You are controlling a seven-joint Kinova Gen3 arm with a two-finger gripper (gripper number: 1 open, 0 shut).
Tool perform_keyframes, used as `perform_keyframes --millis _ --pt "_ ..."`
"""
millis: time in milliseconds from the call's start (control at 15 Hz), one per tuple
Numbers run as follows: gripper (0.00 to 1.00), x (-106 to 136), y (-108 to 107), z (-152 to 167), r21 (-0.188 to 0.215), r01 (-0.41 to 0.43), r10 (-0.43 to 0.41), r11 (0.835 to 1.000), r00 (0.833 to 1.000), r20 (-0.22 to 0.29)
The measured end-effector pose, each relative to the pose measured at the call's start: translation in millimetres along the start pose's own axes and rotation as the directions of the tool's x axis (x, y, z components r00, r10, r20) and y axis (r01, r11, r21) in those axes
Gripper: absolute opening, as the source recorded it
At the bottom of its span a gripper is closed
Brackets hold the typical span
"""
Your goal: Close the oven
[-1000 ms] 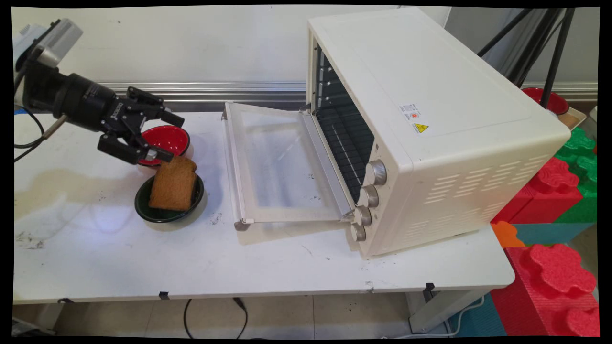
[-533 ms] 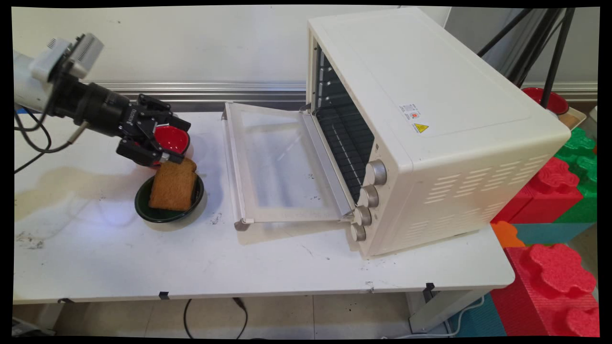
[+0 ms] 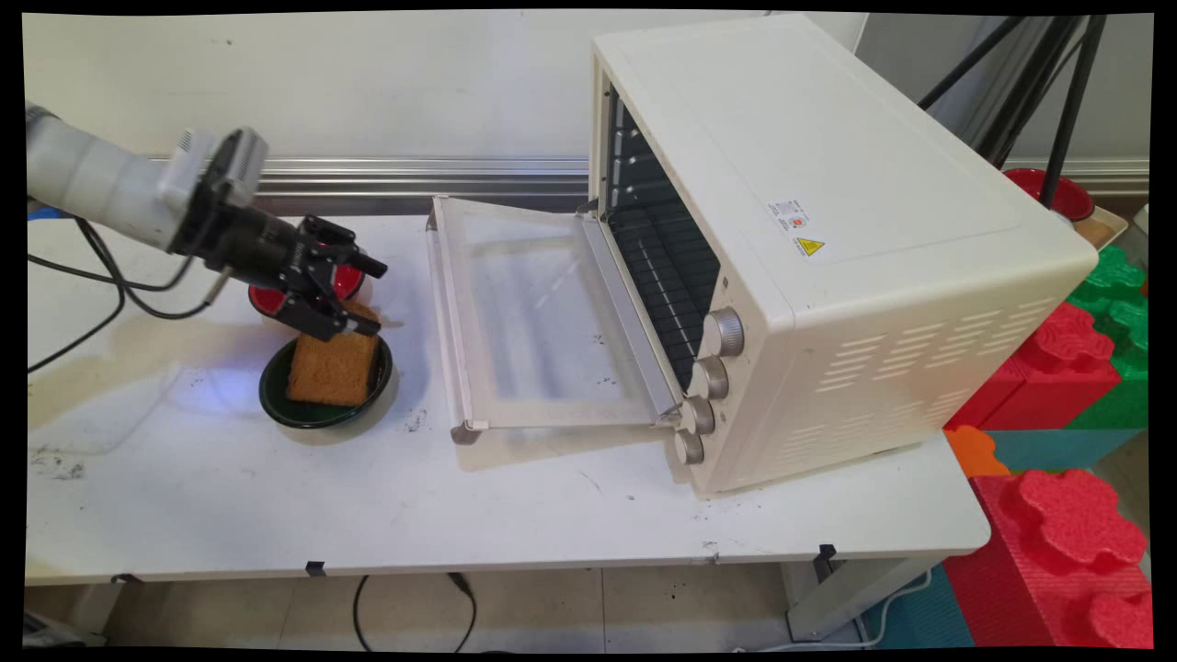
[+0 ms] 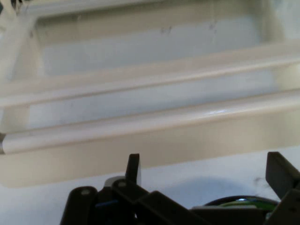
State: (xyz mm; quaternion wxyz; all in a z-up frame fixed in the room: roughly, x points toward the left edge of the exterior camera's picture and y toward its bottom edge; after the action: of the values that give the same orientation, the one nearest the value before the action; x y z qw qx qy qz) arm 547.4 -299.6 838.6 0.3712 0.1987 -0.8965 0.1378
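A white table (image 3: 230,496) stands against a pale wall, scuffed and stained along its left side. Over it the black claw (image 3: 363,296) (image 4: 206,173) hangs with its fingers spread apart and nothing between them, one finger (image 3: 368,265) raised toward the wall, the other (image 3: 354,325) low at the far top edge of a slice of brown toast (image 3: 333,366); whether that finger touches the bread cannot be told. The toast leans in a dark green bowl (image 3: 276,391) directly below the claw, its upper edge propped on the bowl's far rim. Just behind the claw, partly hidden by it, sits a red bowl (image 3: 267,299). Ahead of the fingertips, across a strip of bare table, lies the lowered glass door (image 3: 533,313) (image 4: 150,93) of a cream toaster oven (image 3: 828,239), its dark racked interior open toward the claw and four knobs (image 3: 708,386) lined down its near front corner. Beyond the oven, past the table's end, red, green and orange foam blocks (image 3: 1067,515) are stacked.
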Motion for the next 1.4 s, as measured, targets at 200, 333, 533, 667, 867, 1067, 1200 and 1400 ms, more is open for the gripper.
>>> perform_keyframes --millis 200,333,533,667,867,1067,1200,1400 --pt "1.00 -8 -8 27 0.012 -0.007 0.006 1.000 1.000 0.024" --pt "1.00 -10 -12 41 0.019 -0.003 0.003 1.000 1.000 0.027" --pt "1.00 -15 -17 59 0.025 0.014 -0.015 1.000 0.999 0.035" --pt "1.00 -20 -19 66 0.027 0.030 -0.031 0.999 0.999 0.043" --pt "0.00 -27 -20 75 0.023 0.048 -0.049 0.999 0.998 0.044" --pt "0.00 -30 -20 83 0.017 0.056 -0.056 0.998 0.998 0.032" --pt "0.00 -32 -20 86 0.017 0.058 -0.058 0.998 0.998 0.020" --pt "0.00 -34 -20 90 0.017 0.058 -0.058 0.998 0.998 -0.002"
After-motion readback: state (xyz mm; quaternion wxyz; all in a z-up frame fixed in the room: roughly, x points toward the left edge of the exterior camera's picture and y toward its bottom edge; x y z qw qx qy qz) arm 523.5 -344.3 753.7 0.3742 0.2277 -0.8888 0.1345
